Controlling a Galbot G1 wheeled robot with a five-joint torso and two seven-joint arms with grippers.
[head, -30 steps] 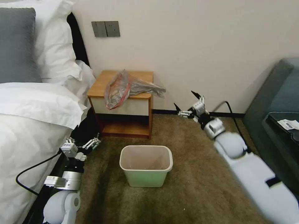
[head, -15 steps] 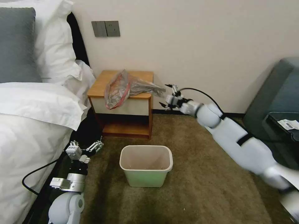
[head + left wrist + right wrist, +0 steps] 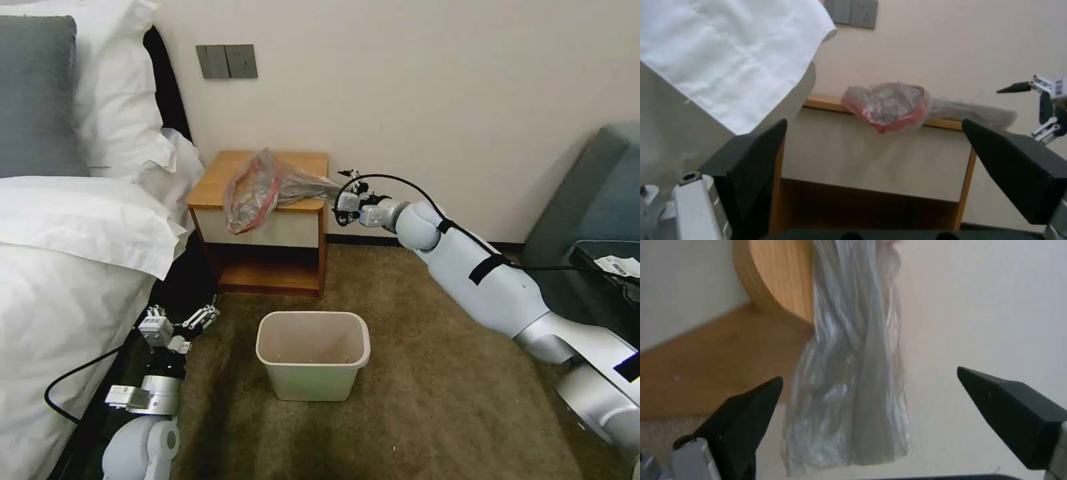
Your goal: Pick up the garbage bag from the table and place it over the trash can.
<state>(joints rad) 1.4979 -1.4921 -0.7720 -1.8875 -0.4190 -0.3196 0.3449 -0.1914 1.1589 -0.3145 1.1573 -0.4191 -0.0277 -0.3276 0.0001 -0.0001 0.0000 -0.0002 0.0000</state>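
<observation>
The garbage bag (image 3: 257, 188), crinkled grey plastic with a red band, lies on the table (image 3: 220, 175), and its twisted tail hangs over the table's right edge. My right gripper (image 3: 345, 197) is open at that tail end. In the right wrist view the tail (image 3: 853, 396) hangs between the spread fingers (image 3: 742, 413) without touching them. My left gripper (image 3: 181, 321) is open and low by the bed, left of the trash can (image 3: 313, 383). From the left wrist I look up at the bag's red-rimmed mouth (image 3: 887, 106) over the drawer front (image 3: 853, 160).
A bed with white linen (image 3: 73, 253) runs along the left, close to my left arm. A dark sofa (image 3: 593, 220) stands at the right. The trash can stands on brown carpet (image 3: 413, 387) in front of the table. A wall (image 3: 413, 100) is right behind the table.
My right arm has swung left from the open floor to the bag's hanging tail, its fingers open around it. The left arm has barely shifted.
</observation>
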